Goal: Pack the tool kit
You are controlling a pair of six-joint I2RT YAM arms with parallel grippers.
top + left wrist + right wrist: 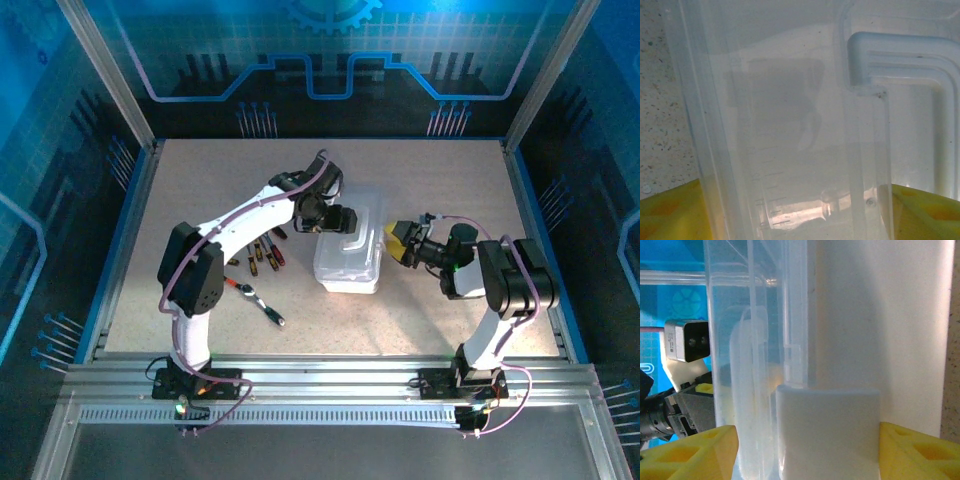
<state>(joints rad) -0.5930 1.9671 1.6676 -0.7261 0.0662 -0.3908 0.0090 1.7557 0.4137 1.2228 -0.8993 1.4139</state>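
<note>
Clear plastic case (350, 262) is sitting mid-bench (450, 180), with the screwdrivers (265, 255) lying left of it. I am holding the left tool (347, 220), jaws apart, over its lid. The right tool (398, 243), jaws apart, is straddling its white latch (827, 425). Closing off-centre, I am risking shoving the light case sideways.

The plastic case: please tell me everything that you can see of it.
The plastic case is clear and whitish, rectangular, with a handle on top and a white latch on its right end. It lies flat on the table, seemingly closed. The left gripper straddles its left side, the right gripper the latch; contact unclear.
</note>
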